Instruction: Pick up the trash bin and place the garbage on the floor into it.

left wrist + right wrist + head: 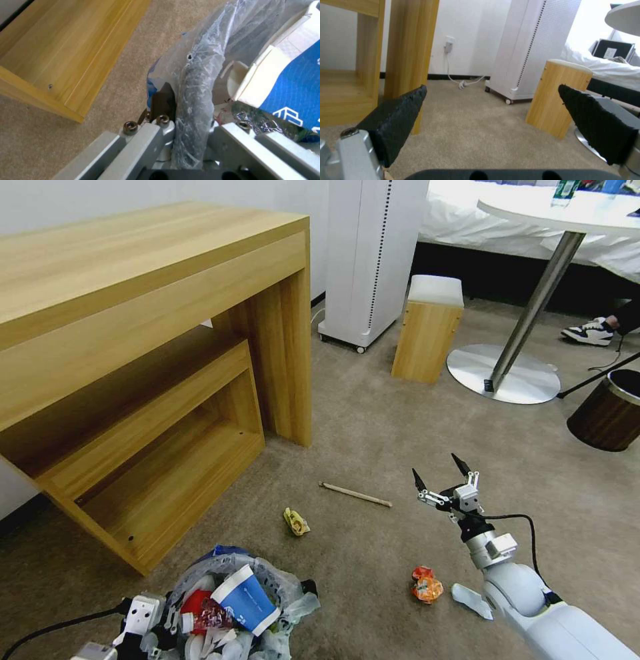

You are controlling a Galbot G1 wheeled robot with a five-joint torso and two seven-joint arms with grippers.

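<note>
Small round dark-framed trash bin [267, 580] lined with crinkly translucent plastic, down on the beige-brown short-pile carpet [373, 433] just in front of the light wooden desk [133, 347], near its lower shelf. Stuffed to the rim: blue-and-white paper carton [245, 599], red cup, clear wrappers. Left gripper [191, 130] at the bin's edge, fingers clamped together on the bag-covered dark rim [196, 100], one finger outside and one inside.

Right gripper [441, 472] raised above the carpet, well away from the desk on its open side, black pointed fingers [396, 120] spread wide apart with nothing between them.

Loose on the carpet out from the desk's leg: thin wooden stick [355, 495] lying flat, small yellow scrap [295, 521] near it, closer to the bin. Farther from the desk, beside the right arm: crumpled red-and-orange wrapper [426, 585], and a white scrap [470, 600] just beside that, touching the arm's outline.
</note>
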